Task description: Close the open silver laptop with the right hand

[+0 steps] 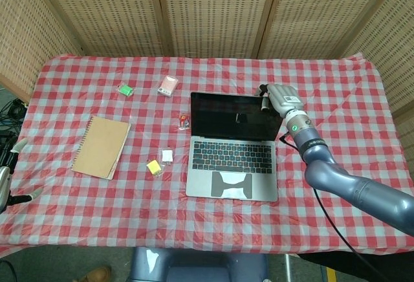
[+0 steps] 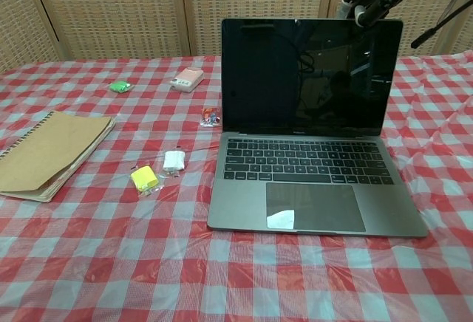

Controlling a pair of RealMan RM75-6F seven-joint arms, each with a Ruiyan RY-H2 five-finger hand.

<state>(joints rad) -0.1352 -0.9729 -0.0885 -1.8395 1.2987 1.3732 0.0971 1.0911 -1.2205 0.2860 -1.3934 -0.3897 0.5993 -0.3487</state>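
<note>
The silver laptop [image 1: 233, 159] stands open in the middle of the checked table, its dark screen upright [image 2: 310, 78]. My right hand [image 1: 279, 96] is behind the lid's top right corner. Its fingertips [image 2: 360, 13] bend down onto the lid's upper edge in the chest view. It holds nothing. My left hand [image 1: 6, 182] hangs at the table's left edge with its fingers apart, far from the laptop.
Left of the laptop lie a brown spiral notebook [image 1: 101, 147], a yellow packet [image 1: 154, 167], a white packet [image 1: 167, 156] and a small red item [image 1: 185, 121]. A pink box [image 1: 167, 86] and a green item [image 1: 125, 90] lie further back. Wicker screens [image 1: 207, 10] stand behind the table.
</note>
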